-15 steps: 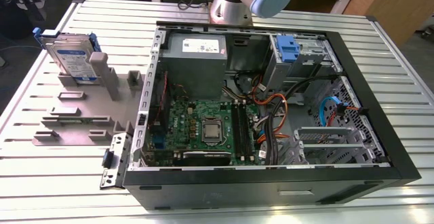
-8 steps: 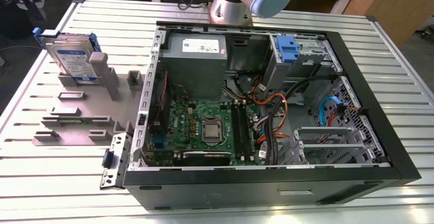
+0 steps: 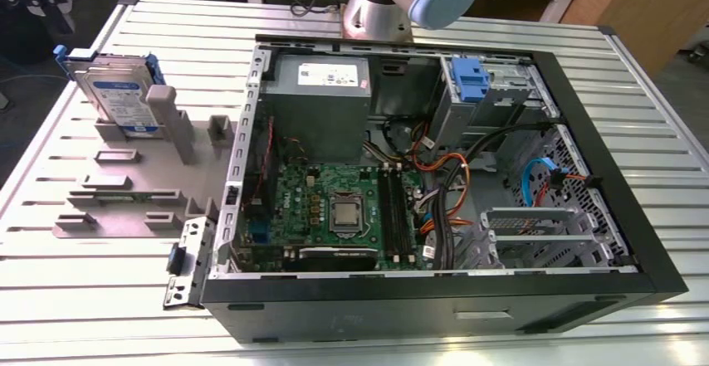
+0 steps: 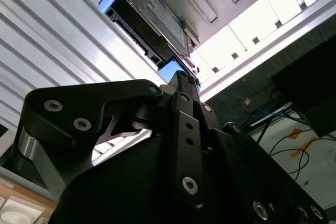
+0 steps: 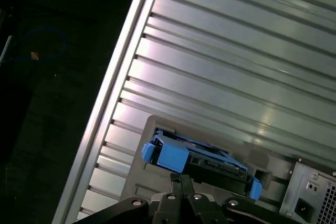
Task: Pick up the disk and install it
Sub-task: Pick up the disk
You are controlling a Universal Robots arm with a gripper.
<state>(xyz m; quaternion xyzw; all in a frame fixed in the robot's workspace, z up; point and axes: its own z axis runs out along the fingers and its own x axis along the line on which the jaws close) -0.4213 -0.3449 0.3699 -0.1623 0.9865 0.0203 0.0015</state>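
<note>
1. The disk stands upright in its grey holder on the table, not yet picked up.
2. The tool points at it, apparently closed and empty.
3. Pickup and installing remain.

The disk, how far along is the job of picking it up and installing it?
Nothing looks done yet: the disk stands in its grey holder on the table, outside the open computer case. In hand: the gripper points at the disk in both wrist views, apart from it and holding nothing. Left: both the pick-up and the install.
</note>
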